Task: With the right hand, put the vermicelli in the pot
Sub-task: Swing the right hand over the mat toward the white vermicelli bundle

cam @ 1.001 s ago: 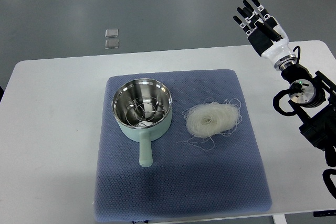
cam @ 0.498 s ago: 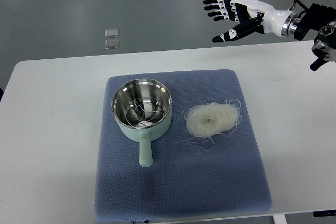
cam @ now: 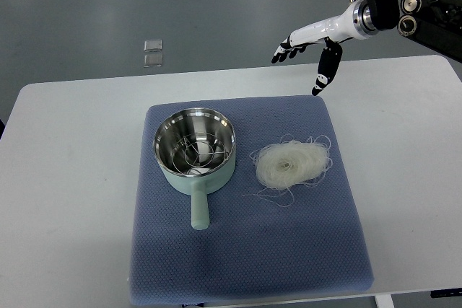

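Vermicelli (cam: 292, 164) lies in a loose, pale nest on the blue mat (cam: 245, 265), just right of the pot (cam: 195, 151), with a few stray strands trailing off toward the mat's near side. You can see the pot standing upright, steel-lined and mint green outside, its handle pointing toward the robot, with what looks like a wire rack inside, though the reflections make that hard to confirm. The mat sits on the white table (cam: 65, 178).

Your right robot hand (cam: 307, 55) hangs above the mat's far right corner, well apart from the noodles, fingers spread and the thumb pointing down, holding nothing. The left arm is out of view.

You are in the approach step; nothing has been grasped. Next you need to bring the robot hand down over the middle of the nest and close around its bulk. Expect loose strands to dangle or snag on the mat when you lift.
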`<state>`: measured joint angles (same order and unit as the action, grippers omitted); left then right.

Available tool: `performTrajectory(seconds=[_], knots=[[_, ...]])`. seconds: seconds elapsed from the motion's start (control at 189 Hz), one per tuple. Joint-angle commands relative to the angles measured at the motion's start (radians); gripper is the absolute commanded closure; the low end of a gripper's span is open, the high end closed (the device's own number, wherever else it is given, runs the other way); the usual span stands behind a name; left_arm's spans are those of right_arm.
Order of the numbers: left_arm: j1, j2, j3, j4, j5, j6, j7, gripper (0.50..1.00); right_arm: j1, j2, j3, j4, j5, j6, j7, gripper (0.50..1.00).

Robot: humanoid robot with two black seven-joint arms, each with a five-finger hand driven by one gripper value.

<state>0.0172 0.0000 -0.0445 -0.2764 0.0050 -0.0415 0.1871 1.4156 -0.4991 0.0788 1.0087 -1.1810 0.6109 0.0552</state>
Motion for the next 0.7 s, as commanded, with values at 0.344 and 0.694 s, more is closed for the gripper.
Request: performTrajectory(seconds=[0.344,0.694], knots=[[0.0,0.0,0.002,-0.012,0.001,0.0,0.0,0.5,-0.237,-0.059,0.095,0.1,0.078,0.0,-0.006,0.576],[0.0,0.0,0.0,-0.012,0.001,0.0,0.0,0.5,-0.31,-0.042,0.101,0.1,0.064,0.0,-0.006,0.576]])
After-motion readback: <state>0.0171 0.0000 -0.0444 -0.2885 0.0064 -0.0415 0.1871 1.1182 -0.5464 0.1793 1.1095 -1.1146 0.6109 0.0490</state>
